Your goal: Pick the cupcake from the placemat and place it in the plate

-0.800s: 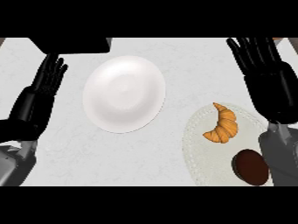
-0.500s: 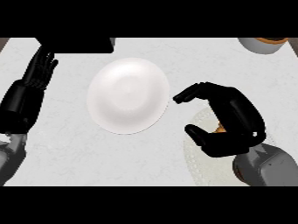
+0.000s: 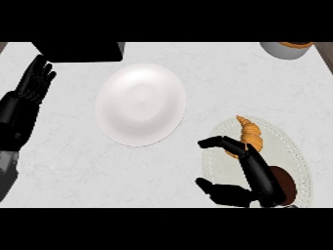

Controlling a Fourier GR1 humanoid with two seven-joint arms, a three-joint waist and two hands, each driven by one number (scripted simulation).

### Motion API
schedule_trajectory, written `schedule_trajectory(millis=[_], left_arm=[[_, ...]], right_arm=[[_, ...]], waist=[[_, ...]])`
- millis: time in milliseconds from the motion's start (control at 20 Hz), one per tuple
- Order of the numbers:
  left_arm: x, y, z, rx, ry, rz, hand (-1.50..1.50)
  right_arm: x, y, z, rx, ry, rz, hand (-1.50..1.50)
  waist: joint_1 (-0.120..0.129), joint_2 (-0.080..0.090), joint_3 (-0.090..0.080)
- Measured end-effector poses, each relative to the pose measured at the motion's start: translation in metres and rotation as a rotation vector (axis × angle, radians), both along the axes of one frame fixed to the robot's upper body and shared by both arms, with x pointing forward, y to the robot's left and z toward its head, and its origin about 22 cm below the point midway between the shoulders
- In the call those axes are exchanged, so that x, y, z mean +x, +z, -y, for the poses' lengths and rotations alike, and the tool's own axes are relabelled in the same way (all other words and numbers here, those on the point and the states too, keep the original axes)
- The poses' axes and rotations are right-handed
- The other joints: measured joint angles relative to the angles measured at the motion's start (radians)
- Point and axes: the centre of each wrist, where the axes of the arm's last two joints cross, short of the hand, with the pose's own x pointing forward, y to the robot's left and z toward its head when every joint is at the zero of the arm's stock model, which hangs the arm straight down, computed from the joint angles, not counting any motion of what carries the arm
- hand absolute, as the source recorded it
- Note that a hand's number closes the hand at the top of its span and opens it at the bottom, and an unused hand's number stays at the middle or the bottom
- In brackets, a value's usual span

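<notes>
Two black hands here: the right hand (image 3: 259,178) hangs over the pale oval placemat (image 3: 299,151), fingers open near the golden croissant (image 3: 284,188), though contact is hard to judge. Left hand (image 3: 21,105) rests open at the left edge, and the round white plate (image 3: 141,104) holds nothing.

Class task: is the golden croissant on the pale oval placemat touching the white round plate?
Apart. The head view shows the golden croissant lying on the pale oval placemat, with a strip of bare grey marbled counter between it and the white round plate.
</notes>
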Motion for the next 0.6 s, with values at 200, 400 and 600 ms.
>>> schedule_trajectory(millis=[200, 400, 600], left_arm=[[0.000, 0.001, -0.001, -0.005, -0.013, -0.006, 0.00], [0.003, 0.001, 0.005, -0.006, -0.016, -0.010, 0.00], [0.006, 0.001, -0.002, 0.001, -0.013, -0.006, 0.00]], right_arm=[[-0.033, -0.022, -0.003, 0.098, -0.060, 0.082, -1.50], [-0.050, -0.007, 0.014, 0.072, -0.104, 0.171, -1.50], [-0.055, 0.025, 0.038, -0.092, -0.144, 0.179, -1.50]], waist=[[0.006, 0.004, 0.001], [0.009, 0.005, 0.001], [0.009, 0.005, -0.001]])
